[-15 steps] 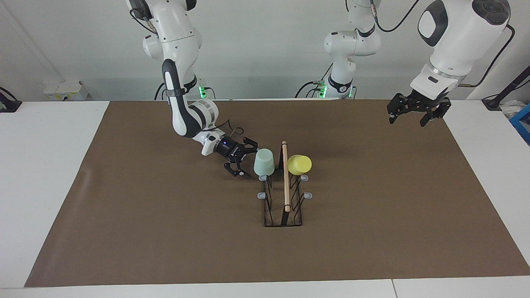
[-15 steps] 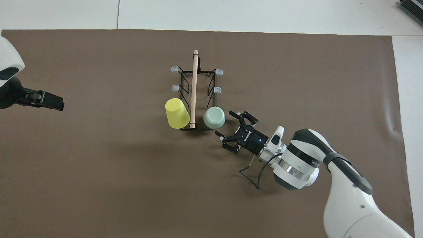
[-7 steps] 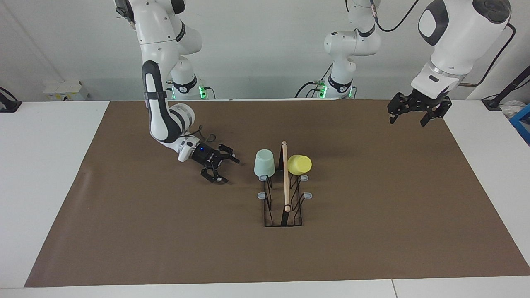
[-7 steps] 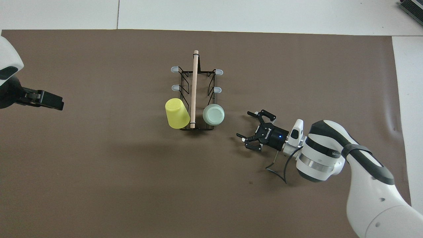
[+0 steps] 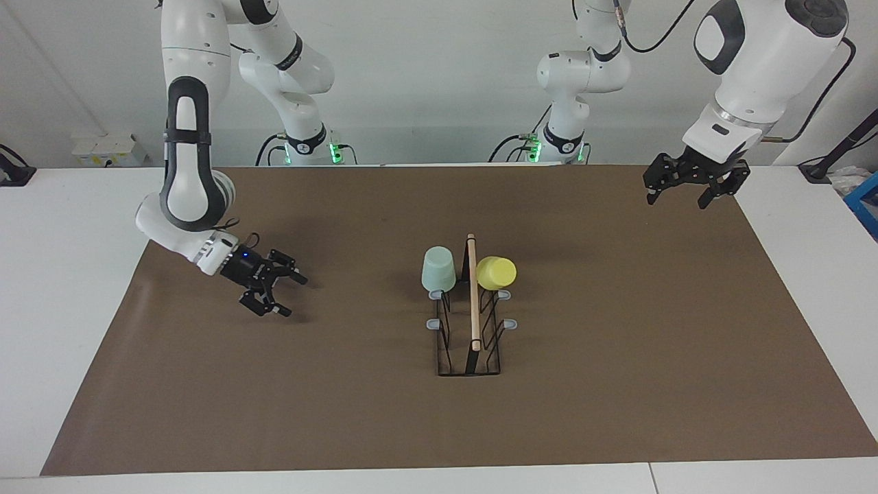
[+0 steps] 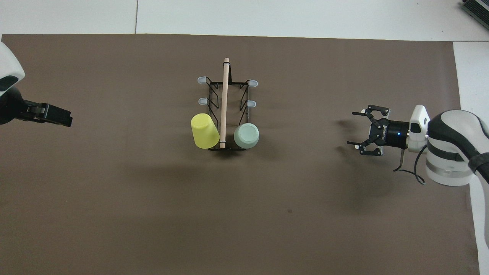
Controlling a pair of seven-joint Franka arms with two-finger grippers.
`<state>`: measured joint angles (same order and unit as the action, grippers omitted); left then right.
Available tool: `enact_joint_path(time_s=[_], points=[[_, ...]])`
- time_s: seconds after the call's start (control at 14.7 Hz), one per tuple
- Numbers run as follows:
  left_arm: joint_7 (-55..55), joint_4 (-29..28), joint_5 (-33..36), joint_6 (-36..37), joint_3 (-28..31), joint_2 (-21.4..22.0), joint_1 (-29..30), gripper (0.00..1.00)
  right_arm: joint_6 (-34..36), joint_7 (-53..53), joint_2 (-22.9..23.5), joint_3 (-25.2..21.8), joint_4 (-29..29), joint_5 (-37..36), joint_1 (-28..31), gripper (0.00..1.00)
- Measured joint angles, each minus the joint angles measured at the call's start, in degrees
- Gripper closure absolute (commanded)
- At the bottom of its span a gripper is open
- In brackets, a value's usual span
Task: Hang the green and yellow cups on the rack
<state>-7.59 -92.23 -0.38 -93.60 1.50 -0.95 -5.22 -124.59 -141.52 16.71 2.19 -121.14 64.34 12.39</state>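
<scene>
Green cup sits mouth-down on a prong of the rack, at the rack's end nearest the robots, on the right arm's side of the wooden handle. Yellow cup hangs tilted on the matching prong on the left arm's side of the handle. Both cups & rack unchanged vs. 1 s ago, though from overhead the green cup looks settled a touch squarer on its prong. Four grey prong tips stay bare, e.g. one next along from the green cup.

Main diff: right gripper. A sec ago it was just beside the green cup, fingers spread; half a sec ago it had backed off a bit; now well apart from the rack, low over the brown mat toward the right arm's end of the table. Fingers apart, nothing in them. Overhead shows the same: right gripper wide, pointing at the rack.

Left gripper waits up over the mat's corner at the left arm's end, fingers apart, empty, approx. same spot as before.
</scene>
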Motion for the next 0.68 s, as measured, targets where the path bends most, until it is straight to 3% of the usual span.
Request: enact_joint_path(time_s=[0.48, 0.68], points=[[0.5, 0.4, 0.0, 0.1, 0.0, 0.4, 0.1, 0.00, 10.3, 21.6, -1.8, 0.0, 10.0, -28.5, 7.2, 0.00], [1.7, 0.4, 0.0, 1.3, 0.0, 0.9, 0.1, 0.00, 11.8, 33.2, -4.0, 0.1, 10.9, -36.8, 7.6, 0.00]])
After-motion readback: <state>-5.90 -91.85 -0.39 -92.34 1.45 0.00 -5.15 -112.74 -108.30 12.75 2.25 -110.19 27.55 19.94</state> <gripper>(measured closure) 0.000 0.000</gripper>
